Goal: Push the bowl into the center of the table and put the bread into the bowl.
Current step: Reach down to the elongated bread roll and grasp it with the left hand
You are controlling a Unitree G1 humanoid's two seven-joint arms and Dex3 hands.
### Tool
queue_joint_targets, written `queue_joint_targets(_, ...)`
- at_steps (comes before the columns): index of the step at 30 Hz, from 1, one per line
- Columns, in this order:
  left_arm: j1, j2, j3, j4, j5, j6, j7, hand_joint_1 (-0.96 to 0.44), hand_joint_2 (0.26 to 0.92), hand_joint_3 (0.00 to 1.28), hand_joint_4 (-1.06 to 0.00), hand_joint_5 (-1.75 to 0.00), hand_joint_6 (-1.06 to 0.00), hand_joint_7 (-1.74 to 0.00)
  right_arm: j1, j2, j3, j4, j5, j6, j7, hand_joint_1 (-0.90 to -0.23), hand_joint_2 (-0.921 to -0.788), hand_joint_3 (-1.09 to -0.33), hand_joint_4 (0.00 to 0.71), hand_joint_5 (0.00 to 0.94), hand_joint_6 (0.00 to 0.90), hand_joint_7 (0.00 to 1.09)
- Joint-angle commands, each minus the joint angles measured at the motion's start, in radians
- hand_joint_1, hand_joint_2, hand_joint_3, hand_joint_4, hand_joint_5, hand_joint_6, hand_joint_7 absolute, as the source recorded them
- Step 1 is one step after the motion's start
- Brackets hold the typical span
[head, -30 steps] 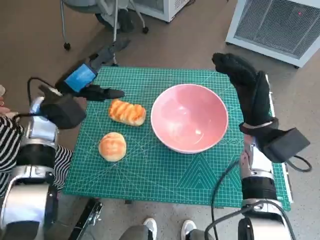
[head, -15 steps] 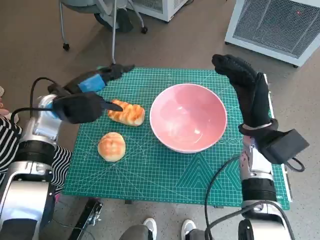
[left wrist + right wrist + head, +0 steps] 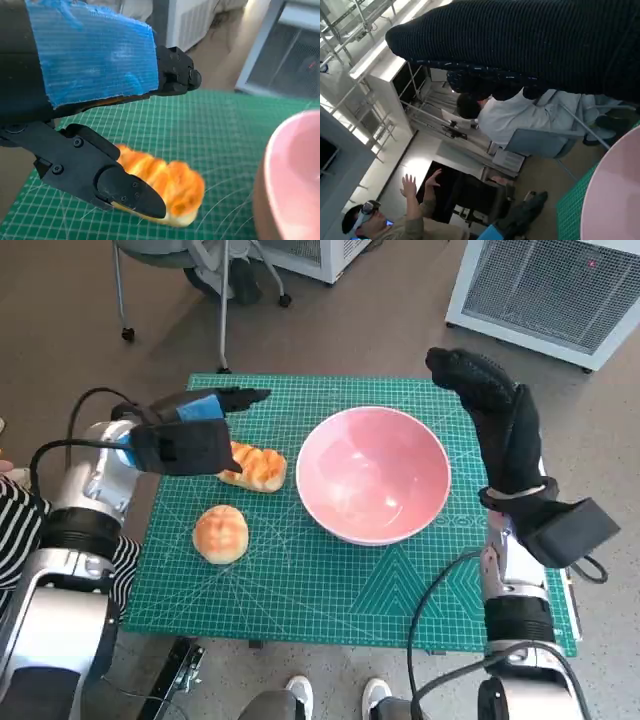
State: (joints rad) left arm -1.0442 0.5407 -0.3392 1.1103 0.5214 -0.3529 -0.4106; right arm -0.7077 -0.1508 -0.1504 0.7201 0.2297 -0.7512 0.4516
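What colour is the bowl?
Pink, inside and out: the bowl shows best in the head view.

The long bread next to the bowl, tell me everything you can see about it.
The long bread is an oblong golden-orange loaf with ridged, braided-looking segments and a paler underside. It looks soft and baked and lies flat on the green cutting mat, just left of the pink bowl without touching it. The left hand hangs over its left end, fingers spread to either side; the wrist view does not show whether they touch it. A round bun lies nearby, apart.
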Motion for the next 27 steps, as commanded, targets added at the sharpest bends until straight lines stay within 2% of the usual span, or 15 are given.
queue_joint_targets(1,-0.036,-0.022,-0.039,0.040,0.039,0.032,0.013,-0.23,0.738,0.00,-0.11,0.00,-0.24,-0.01,0.028,-0.004,0.000,0.010,-0.007,0.009,-0.002,-0.745,-0.921,-0.718,0.142,0.001,0.077,0.35)
queue_joint_targets(12,-0.071,-0.068,-0.098,0.122,0.094,0.086,0.044,-0.19,0.722,0.00,-0.11,0.00,-0.25,0.00,0.031,-0.007,-0.003,0.009,-0.004,0.012,-0.002,-0.737,-0.921,-0.716,0.145,0.002,0.072,0.36)
queue_joint_targets(27,-0.073,-0.153,-0.196,0.202,0.180,0.175,0.119,-0.24,0.720,0.00,-0.13,-0.01,-0.27,-0.01,0.033,-0.005,0.001,0.000,-0.009,0.017,-0.010,-0.735,-0.921,-0.713,0.151,0.004,0.065,0.38)
